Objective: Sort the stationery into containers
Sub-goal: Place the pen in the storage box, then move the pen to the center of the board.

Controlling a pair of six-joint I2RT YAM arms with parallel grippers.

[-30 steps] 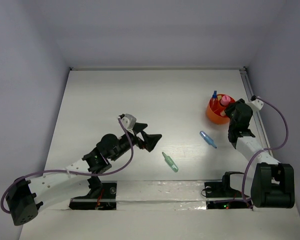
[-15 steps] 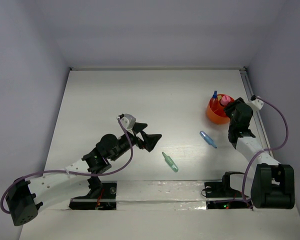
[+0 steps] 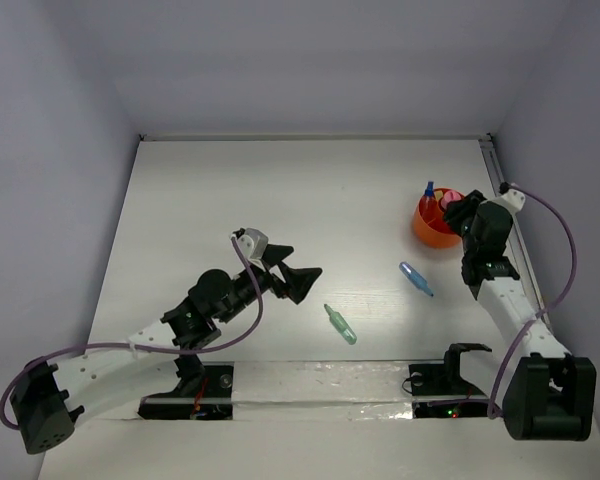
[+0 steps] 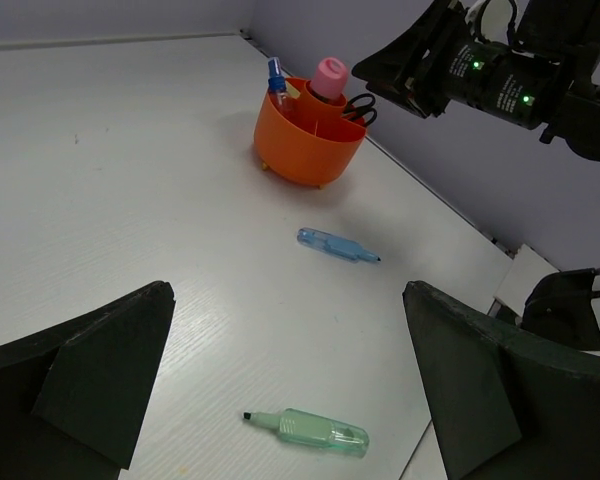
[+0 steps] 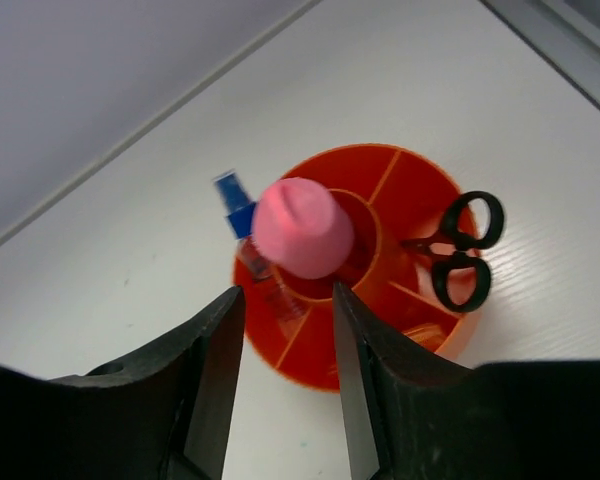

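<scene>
The orange bowl [image 3: 430, 228] stands at the right and holds a pink marker [image 5: 302, 228], small black-handled scissors [image 5: 464, 250] and a blue-capped bottle [image 5: 236, 208]. My right gripper [image 3: 460, 212] hovers above the bowl's right side; in its wrist view the gripper [image 5: 287, 300] is open and empty. A green marker [image 3: 341, 325] and a blue marker [image 3: 416, 279] lie on the table. My left gripper [image 3: 302, 280] is open and empty, left of the green marker [image 4: 315, 432]. The bowl [image 4: 310, 140] and blue marker [image 4: 335, 245] show beyond it.
The white table [image 3: 280, 190] ends at a wall at the back and a rail [image 3: 497, 175] on the right, close to the bowl. The arm bases sit along the near edge.
My right gripper has shifted slightly over the bowl. My left arm has barely moved.
</scene>
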